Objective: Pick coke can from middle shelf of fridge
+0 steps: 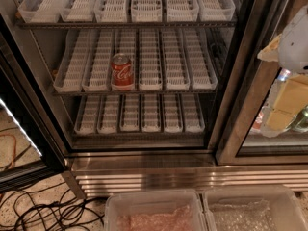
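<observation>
Fridge (144,172) viewed from above and in front, left door swung open, right glass door (269,143) closed. Three racks of white slotted trays inside. Middle shelf (137,93) carrying six long trays. Coke can (121,71) standing upright at front end of third tray from left on that shelf, label facing out, silver top visible. No other item seen on the three racks.

Gripper (288,88) at right edge of view, in front of closed door, well apart from can and outside the open compartment. Pale arm housing above, yellowish parts below. Claw state: open.

Below fridge base: two clear plastic bins (202,198) side by side. Black cables (43,211) lying on speckled floor at lower left.
</observation>
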`<action>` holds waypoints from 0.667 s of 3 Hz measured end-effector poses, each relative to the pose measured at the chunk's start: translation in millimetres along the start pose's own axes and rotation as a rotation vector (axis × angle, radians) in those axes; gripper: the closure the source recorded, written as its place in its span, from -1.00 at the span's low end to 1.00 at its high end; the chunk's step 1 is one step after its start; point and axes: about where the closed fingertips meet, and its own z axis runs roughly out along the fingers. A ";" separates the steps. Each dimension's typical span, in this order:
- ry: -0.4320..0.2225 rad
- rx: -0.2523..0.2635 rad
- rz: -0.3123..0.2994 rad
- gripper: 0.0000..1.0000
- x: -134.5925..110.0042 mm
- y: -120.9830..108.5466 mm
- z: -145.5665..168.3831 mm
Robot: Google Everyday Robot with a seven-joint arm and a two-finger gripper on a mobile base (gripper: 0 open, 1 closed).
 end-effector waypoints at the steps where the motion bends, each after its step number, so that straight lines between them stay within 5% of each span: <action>1: -0.008 0.010 0.005 -1.00 -2.4 -1.2 0.6; 2: -0.008 0.010 0.006 -1.00 -2.4 -1.2 0.7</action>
